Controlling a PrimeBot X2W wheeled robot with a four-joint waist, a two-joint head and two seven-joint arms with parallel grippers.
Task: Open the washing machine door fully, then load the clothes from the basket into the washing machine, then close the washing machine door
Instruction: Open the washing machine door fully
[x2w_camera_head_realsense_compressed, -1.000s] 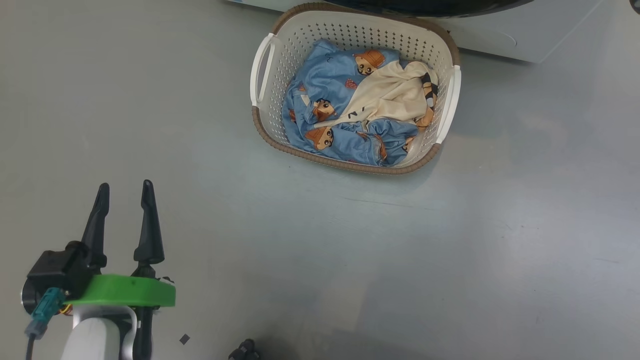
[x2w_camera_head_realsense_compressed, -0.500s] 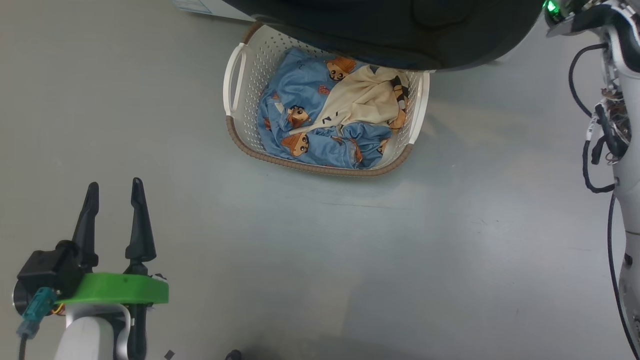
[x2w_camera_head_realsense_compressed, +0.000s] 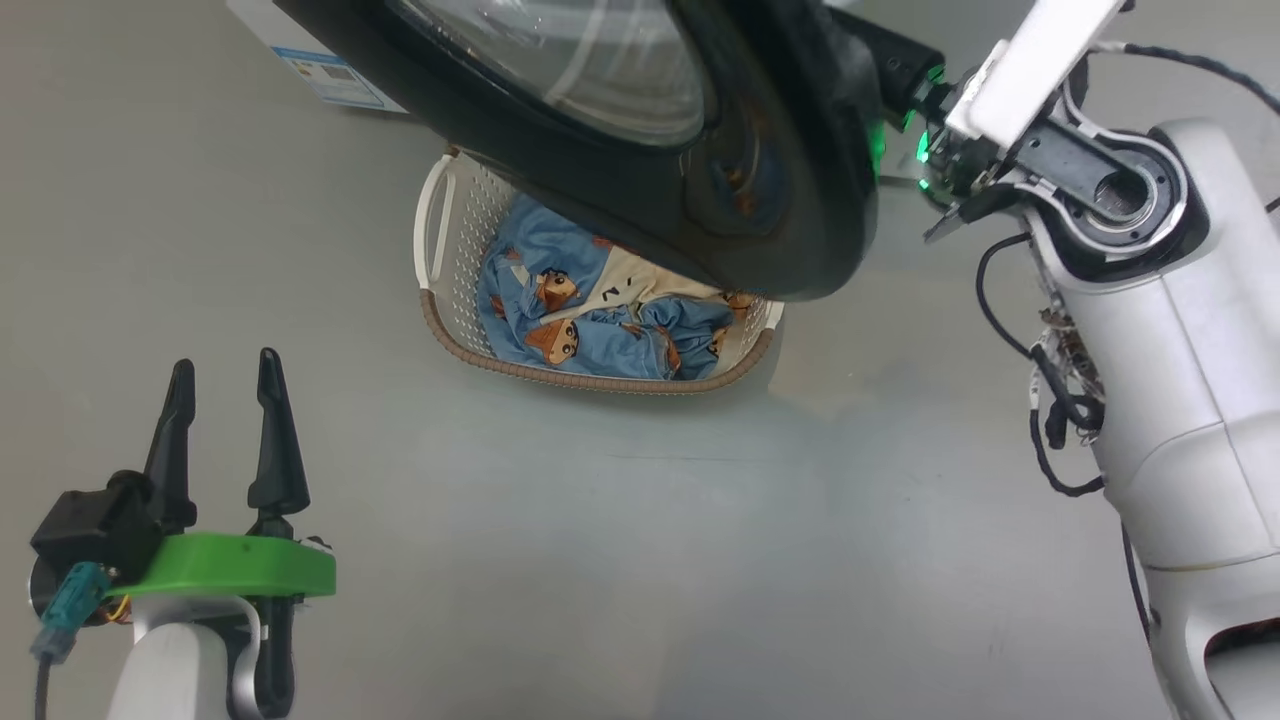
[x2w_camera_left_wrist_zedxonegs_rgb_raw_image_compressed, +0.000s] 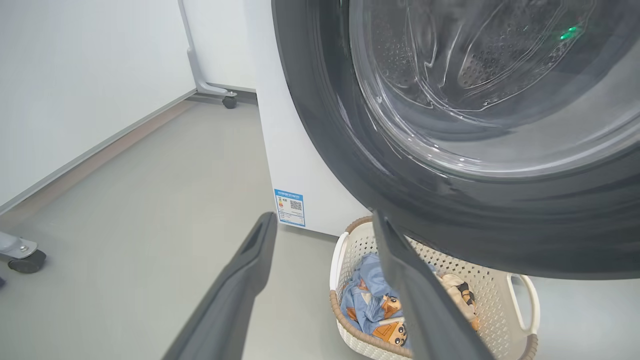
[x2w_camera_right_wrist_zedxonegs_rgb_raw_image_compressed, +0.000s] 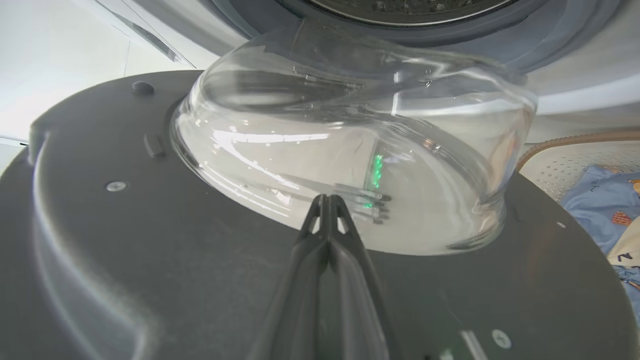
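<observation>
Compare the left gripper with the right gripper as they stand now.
The left gripper is open, fingers apart; the right gripper is shut, fingers pressed together. The left gripper hangs over the floor, apart from the basket; the right gripper reaches over the inner face of the washing machine door, tips at its glass bowl. Both have two long dark fingers and hold no clothes.

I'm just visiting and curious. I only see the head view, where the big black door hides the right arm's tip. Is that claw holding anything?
Observer: No. In the right wrist view the right gripper is shut, holding nothing. It lies along the inner face of the washing machine door, tips by the glass bowl.
Operator: So the door is really open?
Observer: Yes, the grey gasket shows uncovered beyond the door's edge.
</observation>
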